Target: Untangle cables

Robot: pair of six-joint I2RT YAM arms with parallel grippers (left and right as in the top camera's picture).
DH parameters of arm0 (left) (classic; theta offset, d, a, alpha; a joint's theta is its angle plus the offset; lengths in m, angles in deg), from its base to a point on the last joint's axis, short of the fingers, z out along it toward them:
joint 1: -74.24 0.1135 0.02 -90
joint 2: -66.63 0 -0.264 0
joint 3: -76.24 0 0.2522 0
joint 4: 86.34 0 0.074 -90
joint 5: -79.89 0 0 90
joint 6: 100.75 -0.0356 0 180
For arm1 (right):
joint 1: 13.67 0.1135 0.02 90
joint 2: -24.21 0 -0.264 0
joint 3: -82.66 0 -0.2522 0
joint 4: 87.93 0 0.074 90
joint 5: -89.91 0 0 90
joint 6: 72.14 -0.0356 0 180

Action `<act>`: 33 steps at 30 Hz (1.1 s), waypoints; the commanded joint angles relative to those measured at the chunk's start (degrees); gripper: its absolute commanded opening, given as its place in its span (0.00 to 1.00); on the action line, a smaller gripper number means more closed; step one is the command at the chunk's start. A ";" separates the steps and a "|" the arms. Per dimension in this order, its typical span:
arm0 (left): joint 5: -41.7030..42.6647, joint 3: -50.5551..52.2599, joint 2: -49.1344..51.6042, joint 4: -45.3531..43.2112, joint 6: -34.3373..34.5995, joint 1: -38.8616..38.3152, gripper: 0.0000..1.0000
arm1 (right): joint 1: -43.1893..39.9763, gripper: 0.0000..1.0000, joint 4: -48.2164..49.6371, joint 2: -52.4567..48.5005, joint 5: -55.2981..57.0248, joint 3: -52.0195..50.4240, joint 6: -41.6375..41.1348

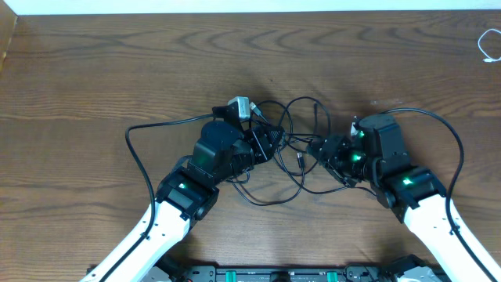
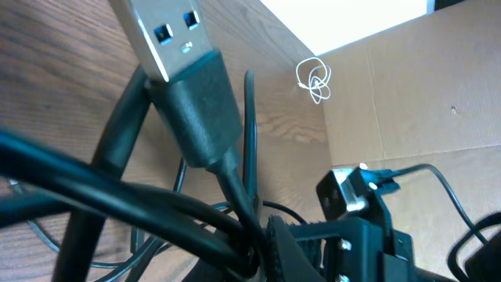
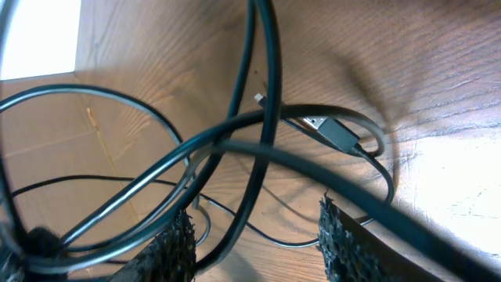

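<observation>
Tangled black cables (image 1: 293, 149) lie just right of the USB plug (image 1: 239, 106); light, limp, best taken near plugs. Left end effector (image 1: 266, 141) clenched on black cables near the USB plug; right end effector (image 1: 325, 150) released, straddling loops.

black cords (image 1: 300, 160): tangled loops, USB plug ends, centre | white cord (image 1: 489, 45): small coil, far-right corner, well apart

No legible text, label, brand, number or sign in any view. Checked the USB-A plug (image 2: 160, 35) on one of the black cables (image 2: 117, 196): bare metal shell, no marking readable. Wooden counter (image 1: 117, 63) and cardboard wall (image 2: 407, 102): nothing written that can be made out.
</observation>
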 commanded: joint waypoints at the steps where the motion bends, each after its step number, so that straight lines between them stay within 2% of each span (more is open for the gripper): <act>1: 1.42 -0.42 -0.90 -0.17 0.46 0.17 0.07 | 0.24 0.49 1.03 -1.62 -0.13 -0.37 -1.07; 2: 1.44 -0.42 -0.90 -0.17 0.46 0.17 0.07 | 0.24 0.47 1.40 -1.99 -0.59 -0.37 -1.09; 3: 1.55 -0.42 -0.90 -0.17 0.46 0.17 0.07 | 0.24 0.41 1.73 -2.34 -1.01 -0.37 -1.09; 5: 1.62 -0.42 -0.90 -0.15 0.44 0.20 0.07 | 0.26 0.08 2.78 -3.30 -2.86 -0.37 -1.01; 6: 1.62 -0.42 -0.90 -0.13 0.42 0.20 0.07 | 0.24 0.01 3.30 -3.61 -4.31 -0.37 -0.92; 8: 1.60 -0.39 -0.90 -0.13 -1.22 0.20 0.07 | 0.24 0.01 5.07 -3.82 -7.23 -0.37 2.36; 12: 1.29 -0.39 -0.90 3.41 -7.74 0.20 0.07 | -1.38 0.01 10.03 -2.82 -10.71 -0.37 16.33; 16: -1.77 -0.39 -0.90 12.26 -14.19 0.20 0.08 | -9.20 0.01 16.83 0.17 -23.76 -0.37 23.41; 18: -5.16 -0.39 -0.90 17.62 -14.16 0.20 0.08 | -15.02 0.01 24.09 1.44 -34.80 -0.37 23.89; 20: -6.47 -0.39 -0.90 20.22 -14.16 0.20 0.08 | -19.69 0.01 31.04 1.84 -42.80 -0.37 20.85; 22: -6.58 -0.39 -0.90 21.09 -14.16 0.17 0.08 | -22.84 0.01 36.09 1.81 -46.29 -0.37 17.35; 27: -6.58 -0.39 -0.90 21.27 -14.14 0.17 0.08 | -28.81 0.01 45.68 1.81 -46.93 -0.37 13.73; 30: -6.56 -0.39 -0.90 20.52 -13.09 0.20 0.07 | -29.77 0.01 47.43 1.81 -47.74 -0.37 12.70; 33: -6.25 -0.39 -0.90 18.32 -12.13 0.20 0.07 | -27.74 0.01 41.66 1.77 -48.02 -0.37 17.94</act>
